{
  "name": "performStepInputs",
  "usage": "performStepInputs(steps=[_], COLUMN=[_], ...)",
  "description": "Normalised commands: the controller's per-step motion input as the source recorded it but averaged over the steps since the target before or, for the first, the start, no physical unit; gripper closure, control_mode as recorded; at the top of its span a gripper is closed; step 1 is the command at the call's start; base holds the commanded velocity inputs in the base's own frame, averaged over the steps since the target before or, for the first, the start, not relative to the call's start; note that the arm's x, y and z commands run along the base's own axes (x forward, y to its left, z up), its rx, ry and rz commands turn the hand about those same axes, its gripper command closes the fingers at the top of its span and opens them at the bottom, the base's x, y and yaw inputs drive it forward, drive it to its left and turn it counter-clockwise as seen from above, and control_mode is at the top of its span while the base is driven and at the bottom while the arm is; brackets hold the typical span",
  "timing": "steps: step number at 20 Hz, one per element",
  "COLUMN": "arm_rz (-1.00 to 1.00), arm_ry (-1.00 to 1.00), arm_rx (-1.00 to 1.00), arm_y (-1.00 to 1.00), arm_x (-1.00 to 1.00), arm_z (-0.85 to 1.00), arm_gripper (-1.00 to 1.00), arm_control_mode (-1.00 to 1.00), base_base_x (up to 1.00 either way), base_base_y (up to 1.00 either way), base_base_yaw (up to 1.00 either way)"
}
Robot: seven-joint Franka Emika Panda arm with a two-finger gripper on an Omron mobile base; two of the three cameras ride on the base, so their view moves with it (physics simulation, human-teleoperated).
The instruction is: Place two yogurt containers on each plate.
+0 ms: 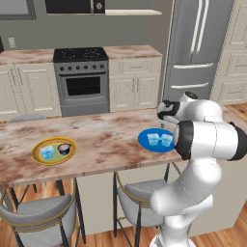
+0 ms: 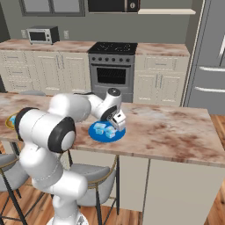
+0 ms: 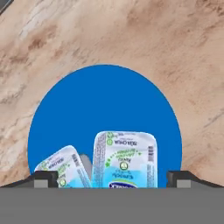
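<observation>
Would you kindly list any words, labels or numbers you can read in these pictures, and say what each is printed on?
Larger yogurt lid on the blue plate: green print, a barcode and a dark logo, all too blurred to read.
Smaller yogurt lid beside it: print too blurred to read.
Microwave, stove and fridge: no legible text.
Nothing can be quoted with confidence.

This is a home kitchen. A black-topped range with an oven door (image 1: pixel 81 77) stands between cream cabinets (image 1: pixel 134 84) under a marbled brown counter (image 1: pixel 130 51). A tall steel refrigerator (image 1: pixel 198 48) fills the right side, and a small microwave (image 2: pixel 41 34) sits on the back counter beside a wall outlet (image 2: pixel 66 34). In front runs a marbled island counter (image 1: pixel 106 140) with grey upholstered stools (image 1: pixel 41 212) tucked beneath it, over a wooden floor (image 1: pixel 106 239).
</observation>
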Motion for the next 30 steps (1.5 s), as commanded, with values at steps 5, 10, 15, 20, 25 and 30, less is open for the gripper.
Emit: performStepInputs(steps=[5, 10, 15, 20, 25, 30], arm_rz=[0.00, 0.00, 0.00, 0.00, 0.00, 0.00], arm_ry=[-0.19, -0.04, 0.00, 0.00, -0.02, 0.00], arm_rx=[0.00, 0.00, 0.00, 0.00, -0.06, -0.11], arm_y=[0.02, 0.17, 0.16, 0.16, 0.10, 0.03], arm_x=[-0.36, -0.26, -0.32, -0.47, -0.59, -0.61], arm_z=[0.66, 0.85, 0.80, 0.63, 0.39, 0.05], arm_gripper=[-1.00, -1.00, -1.00, -1.00, -1.00, -1.00], arm_control_mode=[-1.00, -1.00, -1.00, -1.00, -1.00, -1.00], base_base_x=[0.00, 0.00, 0.00, 0.00, 0.00, 0.00], base_base_y=[0.00, 0.00, 0.00, 0.00, 0.00, 0.00], base_base_yaw=[0.00, 0.00, 0.00, 0.00, 0.00, 0.00])
